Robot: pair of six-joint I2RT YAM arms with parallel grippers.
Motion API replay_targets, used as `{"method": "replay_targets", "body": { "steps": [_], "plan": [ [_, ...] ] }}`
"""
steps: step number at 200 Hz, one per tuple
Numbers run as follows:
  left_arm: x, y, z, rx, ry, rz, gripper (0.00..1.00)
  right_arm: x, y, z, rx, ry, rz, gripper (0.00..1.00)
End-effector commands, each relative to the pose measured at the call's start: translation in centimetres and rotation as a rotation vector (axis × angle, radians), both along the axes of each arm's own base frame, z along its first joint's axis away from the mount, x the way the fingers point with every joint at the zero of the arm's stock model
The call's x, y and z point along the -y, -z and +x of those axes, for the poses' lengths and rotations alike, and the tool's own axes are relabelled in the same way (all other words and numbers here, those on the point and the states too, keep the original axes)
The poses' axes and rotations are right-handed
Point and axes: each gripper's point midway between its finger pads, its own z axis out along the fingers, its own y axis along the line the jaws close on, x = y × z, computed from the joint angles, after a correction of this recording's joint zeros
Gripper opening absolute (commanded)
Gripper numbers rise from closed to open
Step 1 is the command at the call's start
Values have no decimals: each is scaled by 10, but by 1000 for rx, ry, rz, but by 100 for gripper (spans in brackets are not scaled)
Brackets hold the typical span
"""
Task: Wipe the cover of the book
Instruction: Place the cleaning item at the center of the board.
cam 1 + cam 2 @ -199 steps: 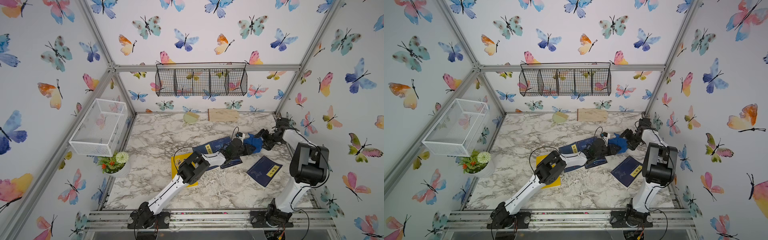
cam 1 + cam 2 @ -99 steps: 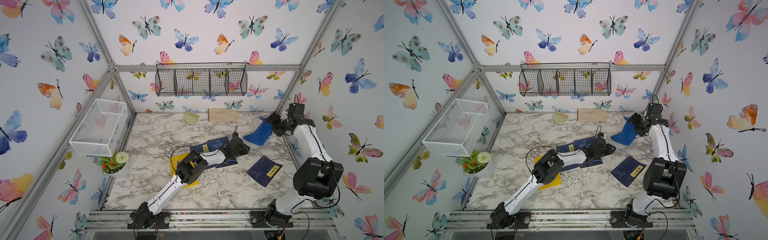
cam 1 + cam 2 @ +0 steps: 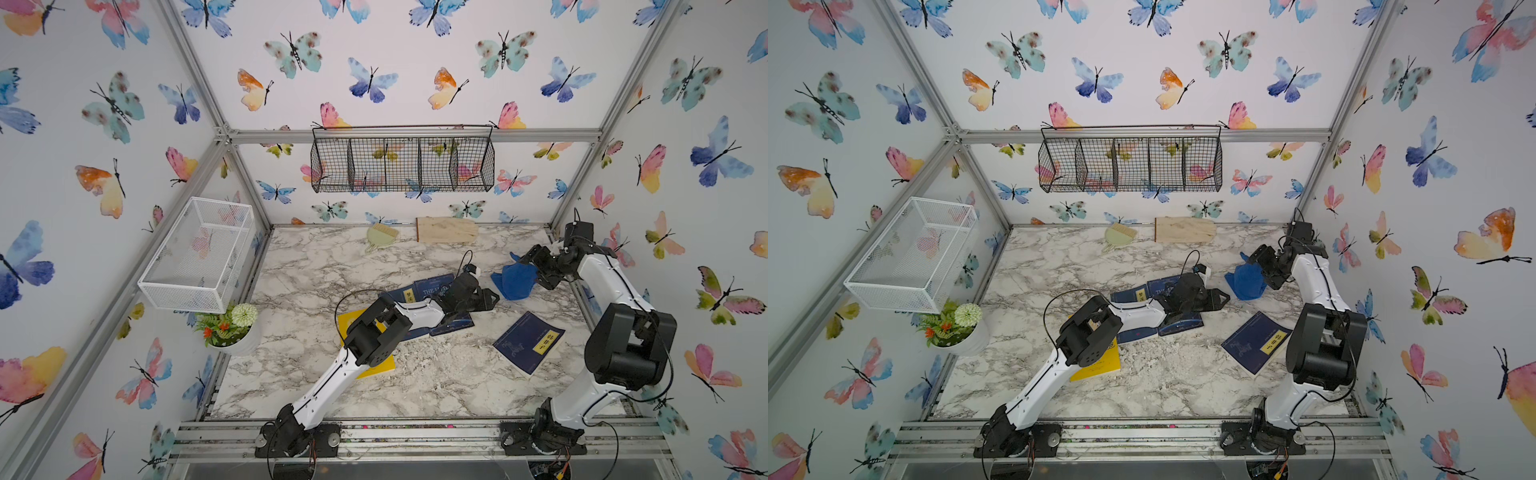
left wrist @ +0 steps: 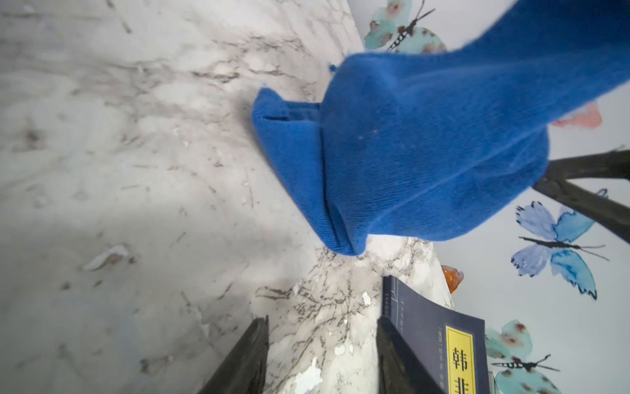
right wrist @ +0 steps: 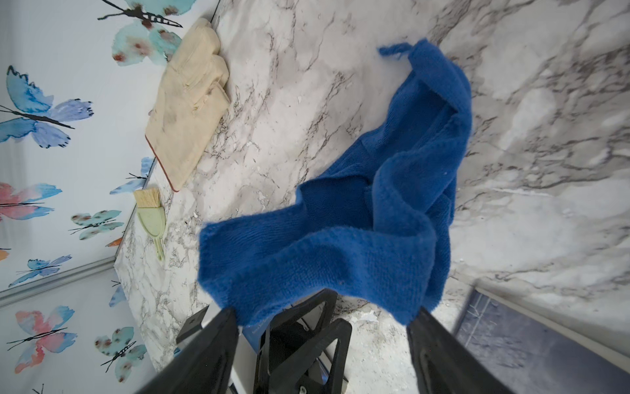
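Observation:
An open dark blue book point(image 3: 430, 286) point(image 3: 1158, 289) lies at mid-table under my left arm. My left gripper point(image 3: 487, 297) point(image 3: 1219, 298) hovers just past the book's right edge. It is open, and only bare marble shows between its fingers in the left wrist view point(image 4: 322, 320). A blue cloth point(image 3: 512, 283) point(image 3: 1246, 282) point(image 4: 426, 146) point(image 5: 341, 232) hangs to the right of it, its lower folds touching the table. My right gripper point(image 3: 535, 269) point(image 3: 1266, 270) point(image 5: 327, 312) holds the cloth bunched across its wide-set fingertips, near the right wall.
A closed dark blue book with a yellow label point(image 3: 528, 343) point(image 4: 443, 341) lies front right. A yellow book point(image 3: 376, 365) sits under my left arm. A beige board point(image 3: 446, 229) and green brush point(image 3: 380, 237) lie at the back. A flower pot point(image 3: 235, 332) stands left. White crumbs dot the marble.
The right gripper carried the cloth away from the left gripper, up toward the back right, then down beside the right wall. The left jaws have opened.

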Motion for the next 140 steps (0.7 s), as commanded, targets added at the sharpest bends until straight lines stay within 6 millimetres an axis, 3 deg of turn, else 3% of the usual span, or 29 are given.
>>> {"method": "replay_targets", "body": {
  "steps": [1, 40, 84, 140],
  "plan": [
    [3, -44, -6, 172, 84, -77, 55, -11, 25, -9, -48, -40, 61, 80],
    [-1, -42, -1, 236, 87, -68, 57, -32, 53, -19, -90, -85, 194, 79],
    [0, -37, 1, 247, 69, -68, 59, -56, 40, -28, -40, -135, 336, 78],
    [7, -54, -2, 312, 78, -126, 59, -69, 33, -39, -32, -173, 414, 78]
  ]
}}
